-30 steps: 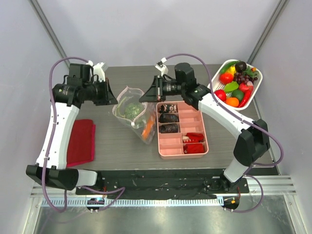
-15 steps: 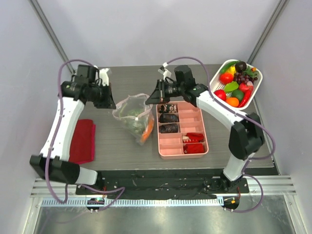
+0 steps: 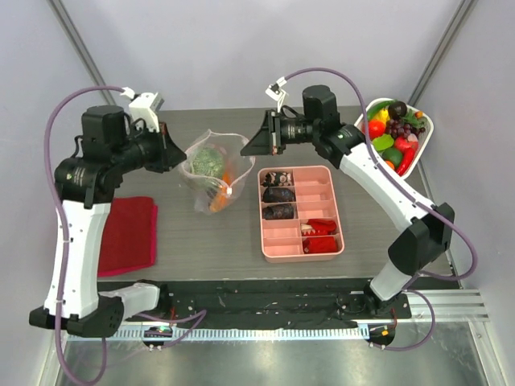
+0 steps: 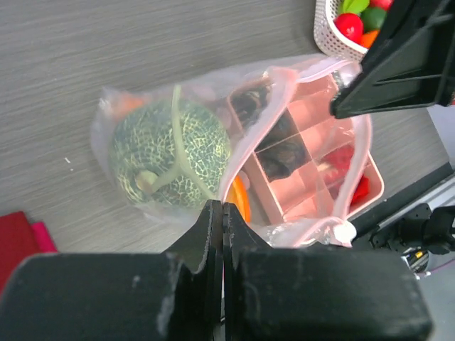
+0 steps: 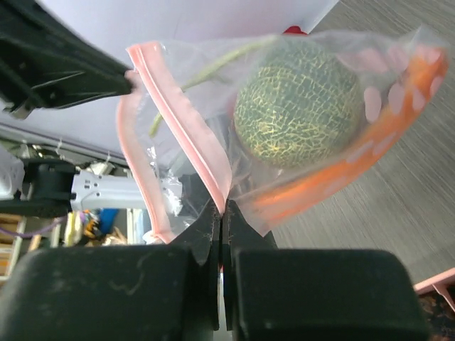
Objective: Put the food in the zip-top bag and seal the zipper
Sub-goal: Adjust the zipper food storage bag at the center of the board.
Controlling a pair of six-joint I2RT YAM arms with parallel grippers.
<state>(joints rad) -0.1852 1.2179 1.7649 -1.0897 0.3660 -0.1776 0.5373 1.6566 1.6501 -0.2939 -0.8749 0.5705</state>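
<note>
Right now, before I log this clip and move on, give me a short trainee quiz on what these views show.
1. True or false: the left end effector and the right end effector are both shut on the rim of the zip-top bag.
2. Which item is inside the bag? A. a netted green melon B. a bunch of grapes C. a red tomato
3. In a few words: what holds the toy fruit at the table's far right?

Key: 1 true. 2 A. 3 the white basket.
</note>
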